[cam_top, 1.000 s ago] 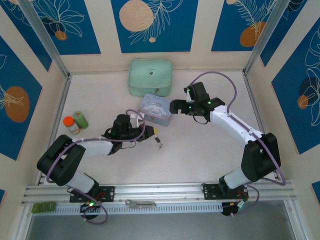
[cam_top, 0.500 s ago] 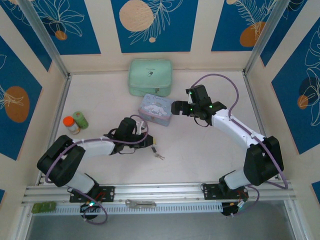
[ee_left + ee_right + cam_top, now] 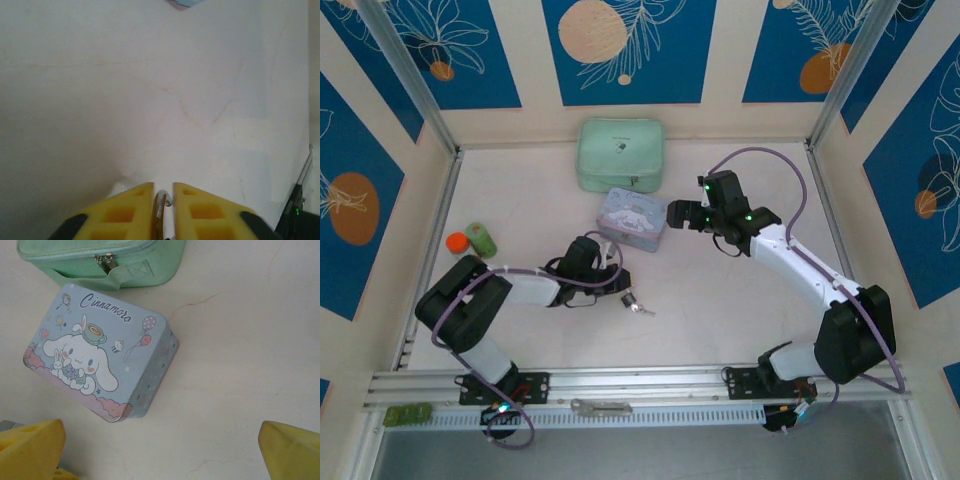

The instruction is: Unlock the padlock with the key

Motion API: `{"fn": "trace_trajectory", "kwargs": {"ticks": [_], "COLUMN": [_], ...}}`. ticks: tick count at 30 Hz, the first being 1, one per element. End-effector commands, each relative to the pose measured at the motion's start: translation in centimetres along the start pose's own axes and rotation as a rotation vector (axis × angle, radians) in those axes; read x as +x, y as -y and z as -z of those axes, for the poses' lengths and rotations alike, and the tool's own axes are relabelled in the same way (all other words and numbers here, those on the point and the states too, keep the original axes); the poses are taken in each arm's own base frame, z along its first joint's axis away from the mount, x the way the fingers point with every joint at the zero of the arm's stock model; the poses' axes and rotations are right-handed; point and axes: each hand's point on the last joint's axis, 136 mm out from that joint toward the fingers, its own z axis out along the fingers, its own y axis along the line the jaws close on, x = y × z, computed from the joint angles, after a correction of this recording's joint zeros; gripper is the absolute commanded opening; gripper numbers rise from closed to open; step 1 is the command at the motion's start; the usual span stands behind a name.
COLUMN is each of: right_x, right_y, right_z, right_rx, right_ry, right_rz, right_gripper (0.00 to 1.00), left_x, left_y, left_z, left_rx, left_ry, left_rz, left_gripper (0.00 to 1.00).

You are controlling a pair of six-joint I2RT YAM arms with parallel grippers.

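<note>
White shells over black joints on the left arm (image 3: 525,290) and right arm (image 3: 800,262) — purple cables loop alongside, small green lights glow. Yellow fingers (image 3: 125,212) on the left tool (image 3: 162,192), with square recesses, and the right tool (image 3: 160,450).

Light: bright and even, falling from above onto the pale table (image 3: 720,310).
Shadows: soft and short; a faint grey one lies under the left arm (image 3: 520,290).
Glare: a mild sheen on the light-blue tin (image 3: 100,355), its print still legible.
Left wrist view: washed-out, low contrast, darker toward the lower left. The left fingers (image 3: 120,215) are fairly sharp.
Right wrist view: sharp on the tin, while the right fingertips (image 3: 30,447) in the corners are soft.
Top view: clear and evenly exposed.
</note>
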Motion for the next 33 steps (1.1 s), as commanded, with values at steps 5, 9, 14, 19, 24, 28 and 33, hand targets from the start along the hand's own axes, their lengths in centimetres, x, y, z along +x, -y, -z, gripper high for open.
{"fn": "trace_trajectory", "kwargs": {"ticks": [5, 9, 14, 19, 24, 28, 33], "right_x": [-0.7, -0.8, -0.9, -1.0, -1.0, -1.1, -0.7], "right_y": [0.4, 0.5, 0.7, 2.6, 5.6, 8.7, 12.8], "right_z": [0.2, 0.2, 0.3, 0.1, 0.1, 0.0, -0.2], "right_rx": [0.015, 0.014, 0.018, 0.067, 0.128, 0.185, 0.238], "right_ry": [0.029, 0.031, 0.035, 0.056, 0.066, 0.079, 0.093], "right_rz": [-0.002, -0.004, -0.001, -0.009, -0.021, -0.034, -0.089], "right_gripper": [0.99, 0.99, 0.99, 0.99, 0.99, 0.99, 0.99], "left_x": [-1.2, -1.7, -2.2, -3.4, -6.3, -9.4, -13.6], "left_y": [0.7, 1.0, 1.3, 2.0, 3.0, 2.5, 0.1], "left_z": [0.7, 1.2, 1.8, 3.1, 5.7, 8.7, 13.3], "left_rx": [-0.045, -0.057, -0.064, -0.088, -0.082, -0.108, -0.237], "left_ry": [0.038, 0.056, 0.078, 0.124, 0.225, 0.327, 0.468], "left_rz": [-0.057, -0.073, -0.086, -0.119, -0.133, -0.147, -0.167], "left_gripper": [0.31, 0.38, 0.56, 0.7, 0.81, 0.88, 0.99]}}
